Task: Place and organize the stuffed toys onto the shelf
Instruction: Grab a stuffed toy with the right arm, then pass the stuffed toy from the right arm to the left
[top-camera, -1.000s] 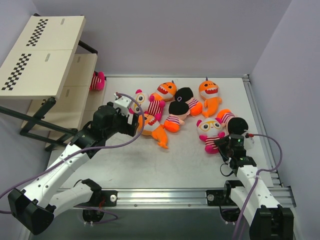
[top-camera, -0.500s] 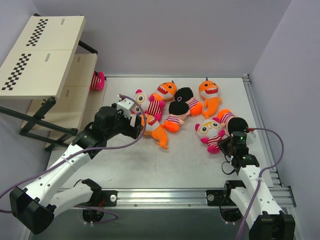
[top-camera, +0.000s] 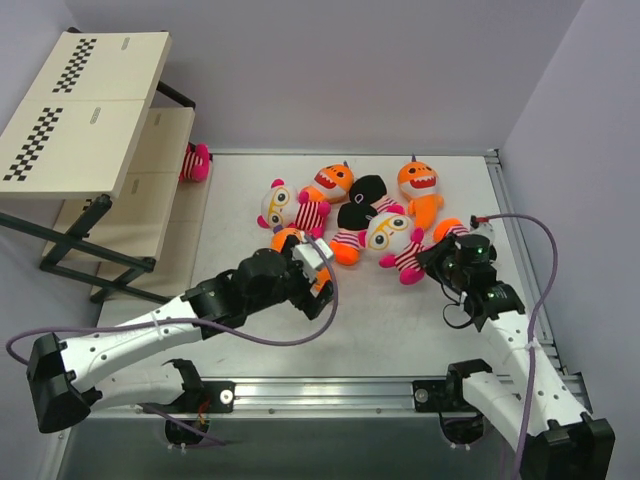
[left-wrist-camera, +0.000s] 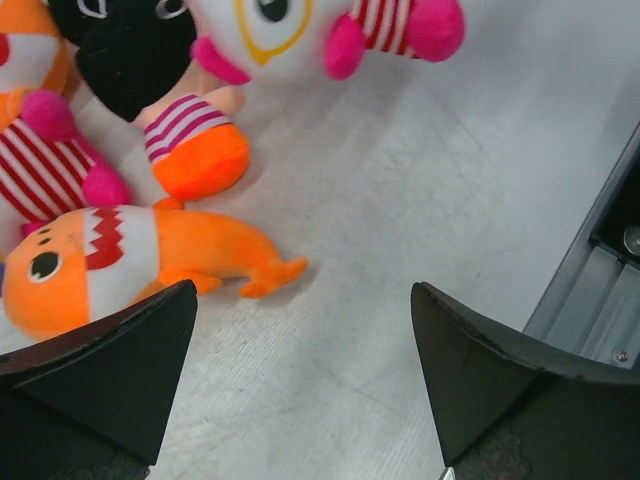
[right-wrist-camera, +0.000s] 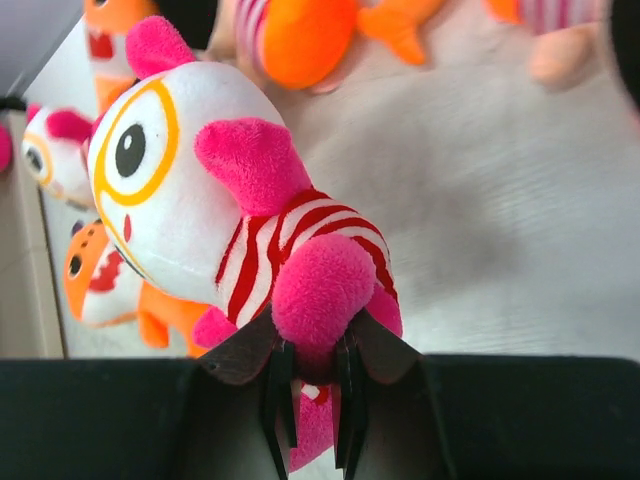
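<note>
My right gripper (right-wrist-camera: 312, 390) is shut on a pink foot of a pink-and-white striped goggle-eyed doll (right-wrist-camera: 200, 200). From above, that doll (top-camera: 392, 238) hangs to the left of the right gripper (top-camera: 430, 256), over the middle of the pile. My left gripper (left-wrist-camera: 300, 385) stands wide open over bare table, with an orange shark (left-wrist-camera: 120, 265) just beyond its left finger. From above, the left gripper (top-camera: 316, 264) partly covers that shark (top-camera: 292, 240). Several other stuffed toys (top-camera: 345, 195) lie behind. The shelf (top-camera: 85, 110) stands at the far left, with a pink toy (top-camera: 194, 162) at its lower tier.
A second striped doll (top-camera: 285, 207) lies left of the pile, and an orange shark (top-camera: 418, 185) lies at the back right. A metal rail (top-camera: 330, 390) runs along the near table edge and another (top-camera: 520, 240) along the right. The shelf's black legs (top-camera: 95, 255) stand at the left.
The right gripper has shut on the striped doll and carried it up and to the left. The left arm has swung right and nearer, from beside the left striped doll to the shark.
</note>
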